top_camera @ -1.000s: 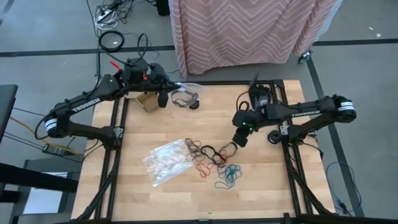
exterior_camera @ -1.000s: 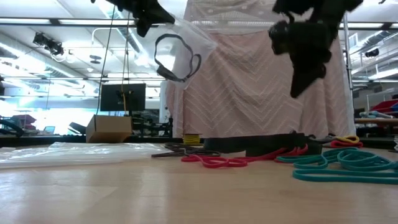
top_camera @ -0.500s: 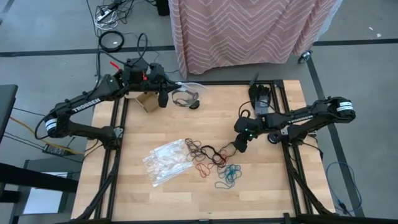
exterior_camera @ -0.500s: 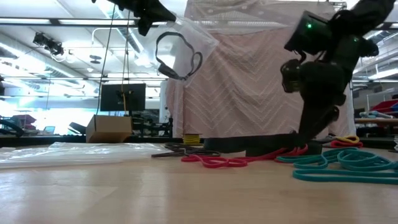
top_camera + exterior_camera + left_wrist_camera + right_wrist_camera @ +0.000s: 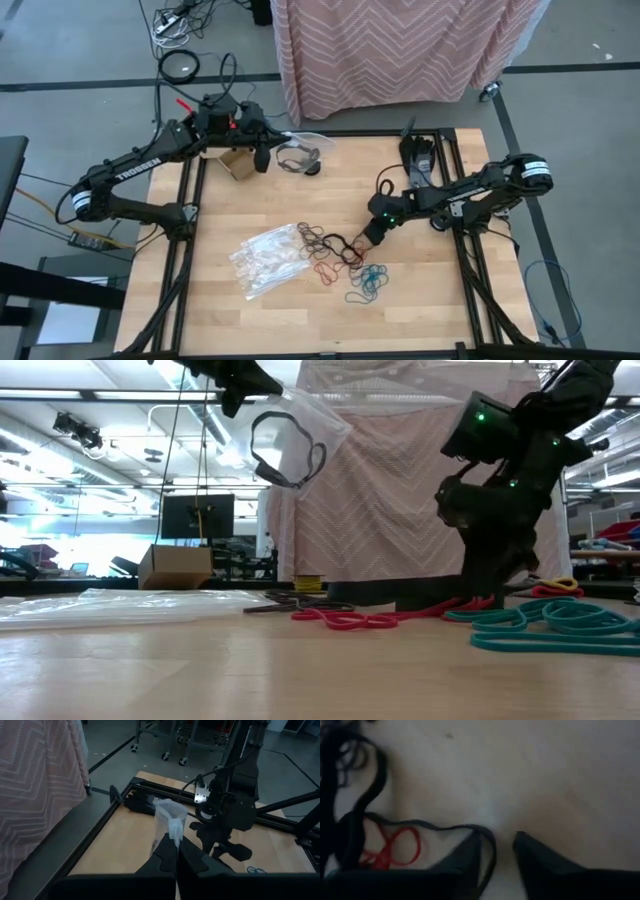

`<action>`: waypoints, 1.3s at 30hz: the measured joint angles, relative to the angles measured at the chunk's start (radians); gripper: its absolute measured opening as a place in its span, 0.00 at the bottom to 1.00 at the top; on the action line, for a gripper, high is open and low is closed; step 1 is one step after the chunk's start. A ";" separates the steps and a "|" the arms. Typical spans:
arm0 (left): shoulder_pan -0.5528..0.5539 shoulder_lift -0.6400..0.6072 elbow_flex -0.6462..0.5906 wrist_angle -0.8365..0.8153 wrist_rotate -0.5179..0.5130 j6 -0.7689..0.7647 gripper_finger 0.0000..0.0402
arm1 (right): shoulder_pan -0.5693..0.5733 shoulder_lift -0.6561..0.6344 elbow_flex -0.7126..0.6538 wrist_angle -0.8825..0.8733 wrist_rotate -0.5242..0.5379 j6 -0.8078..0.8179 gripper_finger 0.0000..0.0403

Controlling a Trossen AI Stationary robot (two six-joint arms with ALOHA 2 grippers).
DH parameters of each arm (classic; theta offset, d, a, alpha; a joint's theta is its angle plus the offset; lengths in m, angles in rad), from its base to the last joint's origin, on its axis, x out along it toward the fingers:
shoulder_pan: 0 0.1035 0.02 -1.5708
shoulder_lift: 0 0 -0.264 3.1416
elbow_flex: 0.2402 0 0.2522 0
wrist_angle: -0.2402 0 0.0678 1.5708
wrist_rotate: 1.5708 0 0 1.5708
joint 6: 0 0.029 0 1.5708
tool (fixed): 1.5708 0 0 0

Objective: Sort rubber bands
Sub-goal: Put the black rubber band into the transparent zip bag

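The rubber bands (image 5: 340, 258) lie in a loose pile at the table's middle: black (image 5: 318, 238), red (image 5: 326, 270) and teal (image 5: 368, 283) loops. My right gripper (image 5: 368, 236) is down at the pile's right edge, pointing steeply down, its fingers (image 5: 470, 857) a little apart. The end of a black band's loop (image 5: 489, 837) lies between them on the wood. My left gripper (image 5: 262, 158) is raised over the far left of the table, shut on a clear plastic bag (image 5: 296, 155) with a black band (image 5: 285, 455) inside. My left gripper pinches the bag's upper edge (image 5: 174, 829) between its two fingers, which reach nearly level from the table's left. The bag hangs beyond the fingertips, clear of the table. My right gripper has a black loop end against one finger's inner side; whether they touch, I cannot tell.
More clear crinkly bags (image 5: 265, 260) lie left of the pile. A small black disc (image 5: 313, 169) and a cardboard box (image 5: 235, 163) sit at the far left. A patterned cloth (image 5: 400, 50) hangs beyond the far edge. Bare wood lies near the front edge.
My right gripper has come down from well above the table to the right edge of the band pile, shifting slightly toward the table's left and rolling its wrist. The bands and the left arm with its bag have kept still.
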 joint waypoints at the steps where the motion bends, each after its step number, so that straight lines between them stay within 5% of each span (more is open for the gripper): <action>1: 0.000 0.000 0.000 0.001 -0.001 0.000 0.00 | 0.000 -0.013 0.006 -0.010 0.009 -0.004 0.09; 9: 0.000 0.000 0.000 0.019 -0.008 -0.002 0.00 | -0.001 -0.175 0.146 -0.292 0.121 -0.026 0.00; 15: -0.006 0.008 0.000 0.064 -0.007 -0.022 0.00 | 0.004 -0.256 0.397 -0.611 0.278 -0.166 0.00; 21: -0.035 0.051 0.000 0.103 -0.002 -0.026 0.00 | -0.019 -0.266 0.662 -0.751 0.411 -0.303 0.00; 31: -0.105 0.157 0.000 0.165 0.000 -0.028 0.00 | -0.077 -0.238 0.988 -0.762 0.577 -0.504 0.00; 39: -0.138 0.224 0.000 0.254 0.000 -0.053 0.00 | -0.121 -0.195 1.116 -0.731 0.577 -0.617 0.00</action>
